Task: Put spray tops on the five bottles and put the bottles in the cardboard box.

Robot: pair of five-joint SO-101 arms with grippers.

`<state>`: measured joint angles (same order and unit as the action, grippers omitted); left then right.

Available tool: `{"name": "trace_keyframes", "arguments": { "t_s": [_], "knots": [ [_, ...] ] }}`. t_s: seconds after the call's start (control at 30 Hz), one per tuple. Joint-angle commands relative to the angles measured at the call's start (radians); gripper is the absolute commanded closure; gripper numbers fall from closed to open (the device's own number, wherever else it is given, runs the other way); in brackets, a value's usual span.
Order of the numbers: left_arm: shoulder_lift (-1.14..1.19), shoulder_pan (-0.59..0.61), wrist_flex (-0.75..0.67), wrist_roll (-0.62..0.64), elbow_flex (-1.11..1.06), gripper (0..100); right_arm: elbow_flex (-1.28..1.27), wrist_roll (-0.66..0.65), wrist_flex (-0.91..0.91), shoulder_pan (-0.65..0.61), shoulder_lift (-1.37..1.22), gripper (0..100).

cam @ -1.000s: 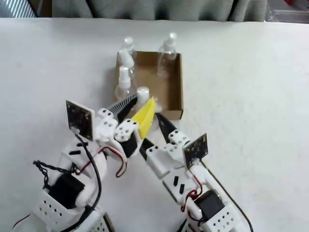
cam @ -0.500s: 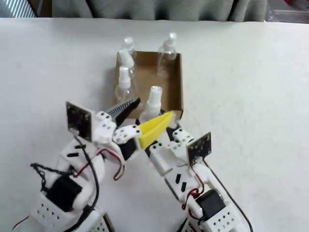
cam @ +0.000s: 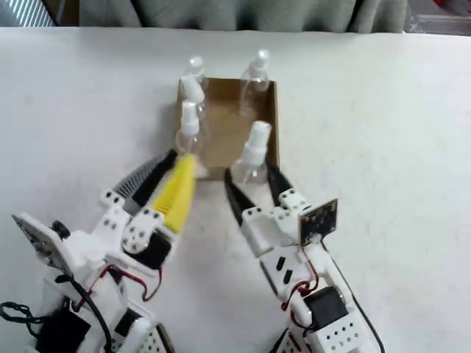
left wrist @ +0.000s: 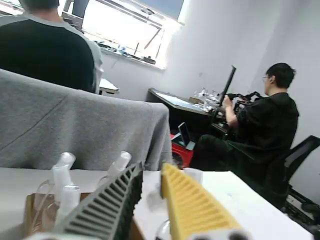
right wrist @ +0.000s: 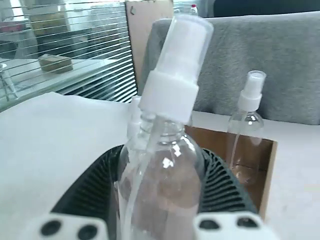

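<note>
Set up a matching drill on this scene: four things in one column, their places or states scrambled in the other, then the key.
Things
1. right tool
2. left tool
3. box
4. far-right bottle

Places or states
a. stands free in the box's far right corner
b. brown, open-topped
c. just outside the box's near left corner
d. shut on the near bottle

Pairs: 1-d, 2-c, 3-b, 4-a
</note>
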<state>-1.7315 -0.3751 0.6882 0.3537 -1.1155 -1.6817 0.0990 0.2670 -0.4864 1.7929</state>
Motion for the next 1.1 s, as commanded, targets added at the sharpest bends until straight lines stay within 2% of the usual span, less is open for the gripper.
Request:
{"name": "trace_keyframes", "arguments": {
  "t_s": [0.0, 0.27, 0.5, 0.77, 0.83, 1.07],
  "knots": [
    [-0.008, 0.120, -0.009, 0.014, -0.023, 96, -0.009, 0.000, -0.047, 0.077, 0.012, 98.3],
    [-0.012, 0.418, -0.002, 0.014, -0.213, 96, -0.009, -0.002, -0.200, 0.188, 0.012, 98.3],
    [-0.012, 0.515, -0.003, 0.014, -0.396, 96, -0.009, -0.193, -0.325, 0.173, 0.012, 98.3],
    [-0.012, 0.406, -0.103, 0.014, -0.516, 96, 0.021, -0.193, -0.320, 0.140, 0.010, 98.3],
    [-0.012, 0.372, -0.110, 0.014, -0.517, 96, 0.046, -0.153, -0.318, 0.140, 0.008, 98.3],
    [-0.013, 0.162, -0.115, 0.021, -0.479, 96, 0.123, -0.110, -0.318, 0.136, -0.038, 98.3]
  ]
}}
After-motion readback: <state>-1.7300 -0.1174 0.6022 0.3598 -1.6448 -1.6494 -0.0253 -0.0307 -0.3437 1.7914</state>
